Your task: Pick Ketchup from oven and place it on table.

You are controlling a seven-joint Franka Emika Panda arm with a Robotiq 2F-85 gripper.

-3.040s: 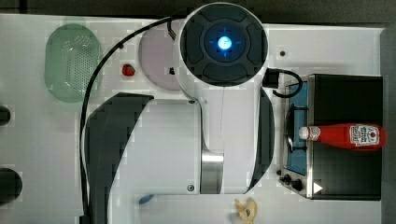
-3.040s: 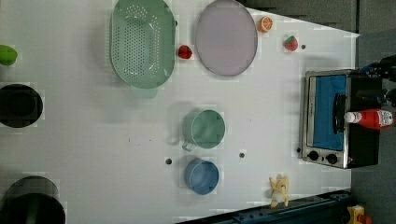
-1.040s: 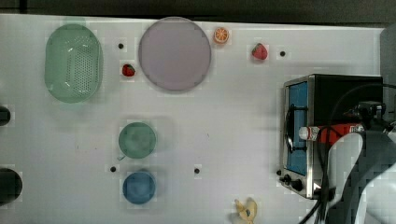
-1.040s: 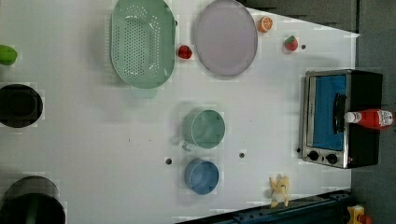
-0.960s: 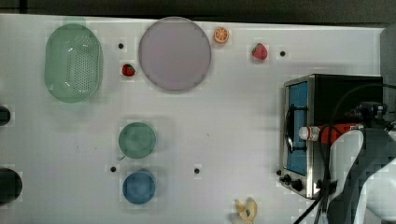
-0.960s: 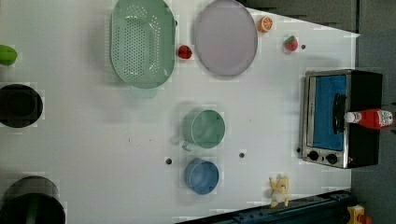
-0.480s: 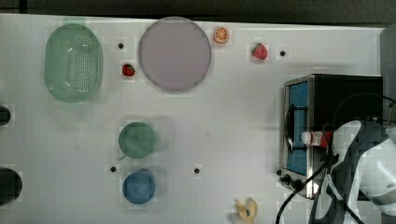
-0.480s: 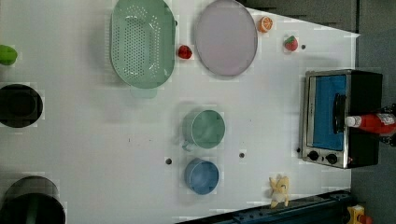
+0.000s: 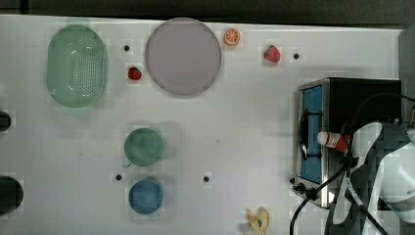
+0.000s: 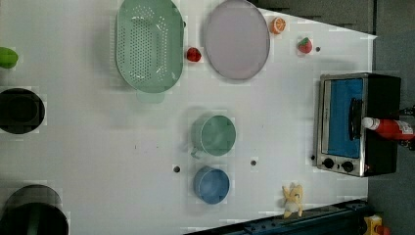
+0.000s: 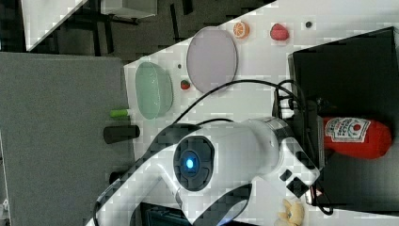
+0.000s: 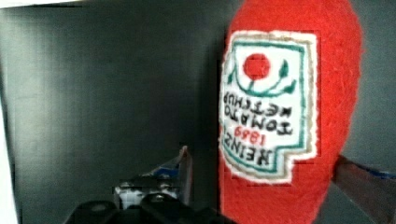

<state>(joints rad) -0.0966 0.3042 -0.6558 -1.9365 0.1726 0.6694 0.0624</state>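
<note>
Ketchup bottle lying flat on the black top of the toaster oven, white cap toward the glass-door side and jutting just past the front edge in the top view. Same bottle in the left view, on the oven at the left view's right edge of the white table. Gripper spread wide in the wrist view, one finger on each side of the red body and label, not pressed against it as far as can be told. White arm reaching over the oven roof in the right view, black cable looping above it. Elsewhere on the table, top view: green colander, grey-lilac plate, orange slice, two strawberries, green cup, blue cup, small yellow toy near the front edge. Oven door shut, handle and knobs facing the open table.
</note>
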